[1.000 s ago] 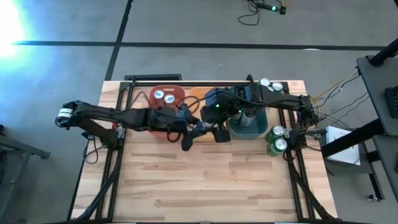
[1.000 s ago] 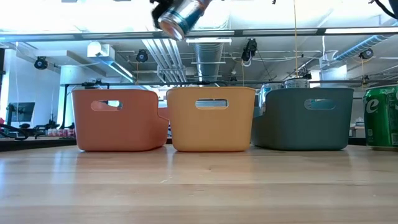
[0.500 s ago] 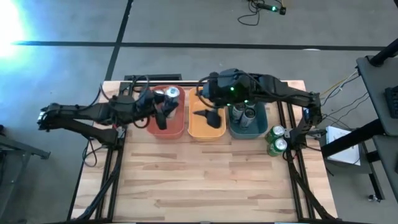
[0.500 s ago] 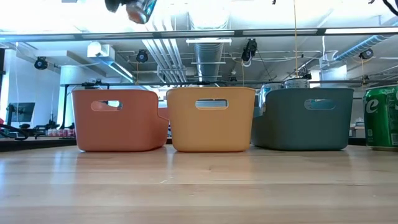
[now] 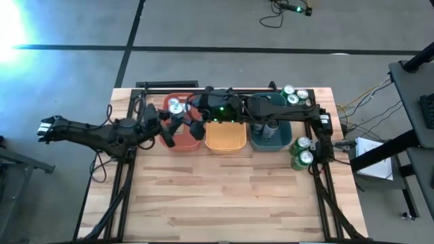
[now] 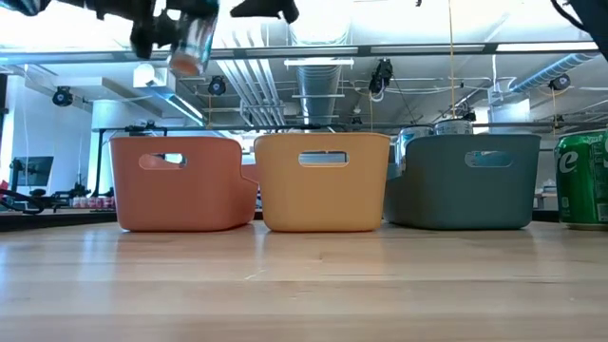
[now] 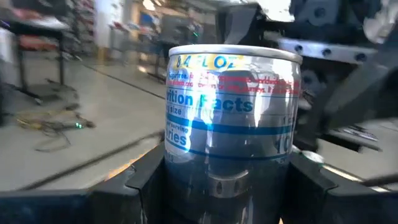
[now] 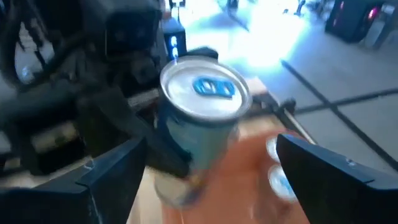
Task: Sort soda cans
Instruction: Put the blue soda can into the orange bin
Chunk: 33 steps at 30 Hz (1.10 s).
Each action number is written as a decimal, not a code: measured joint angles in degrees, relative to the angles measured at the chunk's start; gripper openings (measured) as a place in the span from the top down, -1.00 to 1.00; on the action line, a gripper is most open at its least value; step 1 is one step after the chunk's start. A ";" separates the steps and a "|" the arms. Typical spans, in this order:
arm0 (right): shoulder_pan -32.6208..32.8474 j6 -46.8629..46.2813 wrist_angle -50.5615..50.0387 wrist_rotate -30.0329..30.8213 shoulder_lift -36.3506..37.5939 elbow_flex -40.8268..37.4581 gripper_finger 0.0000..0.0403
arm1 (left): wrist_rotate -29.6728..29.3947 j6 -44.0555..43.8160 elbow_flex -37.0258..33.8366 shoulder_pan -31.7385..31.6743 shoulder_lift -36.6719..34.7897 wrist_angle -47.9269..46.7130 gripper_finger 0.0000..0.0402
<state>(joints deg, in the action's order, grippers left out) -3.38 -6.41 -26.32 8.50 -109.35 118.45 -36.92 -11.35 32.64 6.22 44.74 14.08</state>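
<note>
Overhead, the left gripper [image 5: 182, 125] is clamped on a blue-and-silver can [image 7: 230, 130] above the red bin [image 5: 178, 142]; at its three o'clock, the right gripper [image 5: 197, 129] hangs with fingers apart.

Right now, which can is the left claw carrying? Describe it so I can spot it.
Find the red bin at the left end of the bin row. Above it the left claw grips a can. Unlike the green cans on the table, it is blue and silver and in the air.

green can [image 6: 586, 180] cut by edge | teal bin [image 5: 271, 134] partly under right arm
</note>
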 joint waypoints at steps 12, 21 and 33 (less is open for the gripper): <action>-0.39 -2.69 10.05 0.56 -4.18 -0.44 -0.69 | -7.43 3.66 -7.77 -0.04 -11.08 0.54 -0.02; -0.78 -5.65 17.72 -0.10 -9.03 -0.98 -0.61 | -2.31 3.32 -9.23 -0.02 -7.59 5.39 -0.02; -0.98 -4.65 17.37 -2.86 -8.03 -0.81 -0.33 | -2.64 3.97 -6.02 0.00 -4.63 5.46 -0.06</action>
<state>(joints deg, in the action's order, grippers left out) -4.35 -11.05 -8.95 5.64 -117.38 117.64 -39.56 -7.38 26.62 6.22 40.11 19.53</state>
